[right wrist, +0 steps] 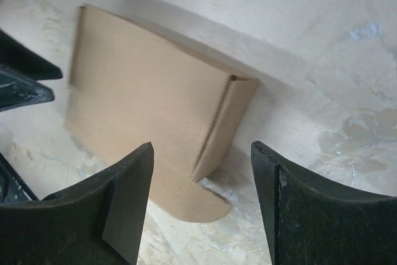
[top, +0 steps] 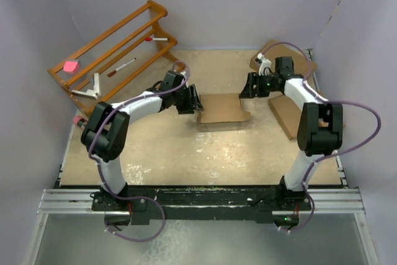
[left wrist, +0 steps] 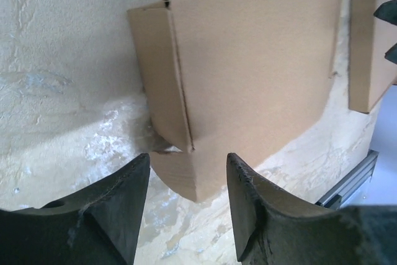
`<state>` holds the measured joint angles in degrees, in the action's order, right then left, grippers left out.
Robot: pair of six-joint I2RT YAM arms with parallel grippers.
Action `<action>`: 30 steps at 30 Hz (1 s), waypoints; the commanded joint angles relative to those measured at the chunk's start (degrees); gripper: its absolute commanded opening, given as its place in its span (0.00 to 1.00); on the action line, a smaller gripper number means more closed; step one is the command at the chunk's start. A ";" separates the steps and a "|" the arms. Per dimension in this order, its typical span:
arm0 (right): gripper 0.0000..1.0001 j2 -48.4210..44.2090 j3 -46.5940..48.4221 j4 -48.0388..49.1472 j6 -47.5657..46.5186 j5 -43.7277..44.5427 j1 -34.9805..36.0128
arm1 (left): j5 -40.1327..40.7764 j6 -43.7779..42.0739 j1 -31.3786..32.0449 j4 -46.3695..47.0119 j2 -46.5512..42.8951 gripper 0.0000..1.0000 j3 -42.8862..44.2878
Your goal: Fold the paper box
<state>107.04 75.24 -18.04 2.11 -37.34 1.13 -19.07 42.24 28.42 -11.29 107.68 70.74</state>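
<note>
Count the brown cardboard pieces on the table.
3. The paper box lies in the middle; a flat piece lies right of it beside the right arm; a corner piece sits at the far right, partly behind that arm, which may hide more.

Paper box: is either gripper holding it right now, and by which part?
Nothing is held. The left gripper and right gripper are both open, each facing one end of the paper box without clamping it.

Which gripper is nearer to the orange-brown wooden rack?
Left: the left gripper lies just right of the wooden rack; the right gripper is farther right.
</note>
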 commanded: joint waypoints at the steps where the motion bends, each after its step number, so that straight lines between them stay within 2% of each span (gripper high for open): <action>1: 0.69 -8.08 -0.25 0.95 -7.48 -9.01 -0.17 | 1.67 -2.06 0.14 5.13 -8.53 0.56 -2.56; 3: 0.71 -9.65 -1.69 2.27 -9.37 -15.15 -0.86 | 2.11 -2.25 0.14 7.63 -11.63 0.56 -4.73; 5: 0.73 -10.52 -4.01 6.08 -7.39 -21.60 -1.79 | 3.01 -3.08 0.14 10.98 -15.50 0.56 -7.62; 8: 0.79 -8.94 -6.50 12.10 -4.53 -24.10 -2.18 | 5.72 -5.96 0.14 17.89 -22.93 0.56 -13.92; 10: 0.80 -5.52 -4.58 9.71 -5.97 -24.00 -2.58 | 7.97 -9.11 0.14 21.93 -27.79 0.58 -18.05; 11: 0.80 -3.62 -2.33 4.87 -9.23 -23.54 -3.03 | 8.78 -10.35 0.14 24.29 -30.09 0.62 -20.55; 12: 0.80 -2.05 -0.44 1.47 -11.47 -22.91 -3.32 | 9.82 -11.17 0.08 26.78 -32.22 0.72 -23.20; 14: 0.80 -0.23 0.47 1.48 -10.12 -21.55 -3.58 | 11.30 -10.52 -0.35 31.55 -35.21 0.96 -28.48; 15: 0.80 0.42 0.32 2.49 -8.98 -20.86 -3.65 | 11.42 -9.31 -0.86 33.39 -36.09 0.98 -30.88; 18: 0.77 2.96 0.74 2.76 -6.79 -18.63 -3.79 | 5.79 -6.16 -2.83 40.58 -36.52 0.98 -36.43; 21: 0.72 5.59 1.08 3.73 -3.86 -17.84 -4.26 | 3.37 -3.77 -3.02 43.03 -35.19 0.98 -38.42; 30: 0.59 11.18 2.19 3.64 -0.55 -22.05 -4.69 | -2.36 2.87 -2.95 46.56 -25.04 0.98 -35.78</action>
<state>117.91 75.46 -14.33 -0.51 -55.75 -3.36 -17.39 41.01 25.52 29.65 78.70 32.05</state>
